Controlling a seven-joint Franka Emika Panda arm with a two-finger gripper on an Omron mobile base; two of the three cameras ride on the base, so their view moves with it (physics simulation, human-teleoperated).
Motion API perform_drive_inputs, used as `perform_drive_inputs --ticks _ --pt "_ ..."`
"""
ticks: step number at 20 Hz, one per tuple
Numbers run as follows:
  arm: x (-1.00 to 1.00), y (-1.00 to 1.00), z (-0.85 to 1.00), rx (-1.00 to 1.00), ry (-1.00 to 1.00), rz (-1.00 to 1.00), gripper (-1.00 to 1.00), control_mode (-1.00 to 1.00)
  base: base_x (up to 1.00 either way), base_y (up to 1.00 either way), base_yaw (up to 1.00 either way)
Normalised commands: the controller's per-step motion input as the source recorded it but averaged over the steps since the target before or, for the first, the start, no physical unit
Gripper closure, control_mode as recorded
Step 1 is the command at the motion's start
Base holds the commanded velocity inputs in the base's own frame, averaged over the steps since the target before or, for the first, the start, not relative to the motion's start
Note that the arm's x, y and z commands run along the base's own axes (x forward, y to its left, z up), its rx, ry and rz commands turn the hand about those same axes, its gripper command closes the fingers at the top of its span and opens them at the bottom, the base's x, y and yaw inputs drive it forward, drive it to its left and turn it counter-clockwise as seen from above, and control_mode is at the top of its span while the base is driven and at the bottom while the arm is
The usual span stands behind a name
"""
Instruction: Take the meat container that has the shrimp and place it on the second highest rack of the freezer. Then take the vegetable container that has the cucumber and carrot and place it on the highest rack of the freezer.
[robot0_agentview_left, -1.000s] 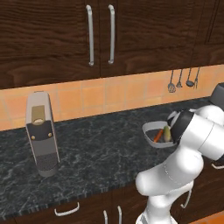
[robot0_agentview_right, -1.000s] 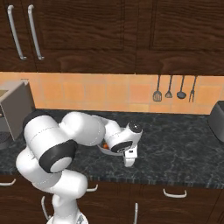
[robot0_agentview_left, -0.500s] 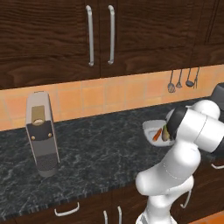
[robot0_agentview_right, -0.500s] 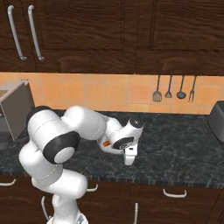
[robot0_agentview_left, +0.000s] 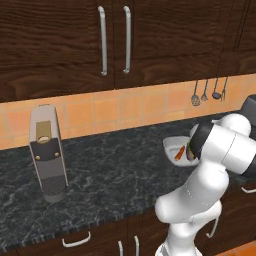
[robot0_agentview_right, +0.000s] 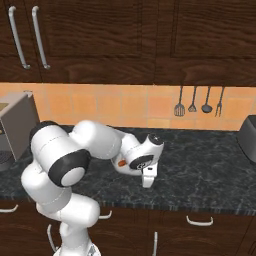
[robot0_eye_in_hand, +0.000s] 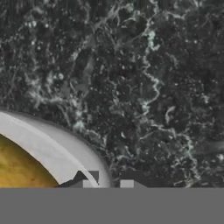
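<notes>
In the left base view, a white bowl (robot0_agentview_left: 176, 148) sits on the dark speckled counter (robot0_agentview_left: 110, 175), near its right end. An orange carrot stick (robot0_agentview_left: 180, 153) lies inside it, with something greenish just beside it, mostly hidden behind the robot's arm. The arm bends over the bowl's right side and covers the gripper there. A tall grey coffee machine (robot0_agentview_left: 46, 152) stands well apart on the left of the counter. Kitchen utensils (robot0_agentview_left: 209, 91) hang on the orange tiled wall (robot0_agentview_left: 130, 107) below dark wood cabinets (robot0_agentview_left: 75, 40).

In the right base view, the arm reaches forward over the counter (robot0_agentview_right: 200, 170), and the hand hangs low with the gripper (robot0_agentview_right: 147, 181) pointing down at the counter's surface. A small patch of orange (robot0_agentview_right: 121, 162) shows just behind the wrist. The utensils (robot0_agentview_right: 198, 100) hang on the wall to the right, and a grey appliance (robot0_agentview_right: 17, 122) stands at the left edge.

In the hand view, the bowl's white rim (robot0_eye_in_hand: 57, 140) curves across the lower left, with a yellowish-orange inside (robot0_eye_in_hand: 17, 168). The two dark fingertips (robot0_eye_in_hand: 89, 178) stand close together astride the rim, pinched shut on the bowl's edge, with speckled counter (robot0_eye_in_hand: 153, 87) beyond.
</notes>
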Motion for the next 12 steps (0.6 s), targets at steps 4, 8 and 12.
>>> perform_drive_inputs --ticks 4,8,12 --pt "-0.21 0.00 0.54 -0.02 -0.14 -0.01 1.00 -1.00 0.00 0.00 0.00" --pt "-0.33 0.00 0.64 -0.11 -0.29 0.00 1.00 -1.00 0.00 0.00 0.00" --pt "-0.46 0.29 0.78 -0.10 -0.04 0.00 1.00 -1.00 0.00 0.00 0.00"
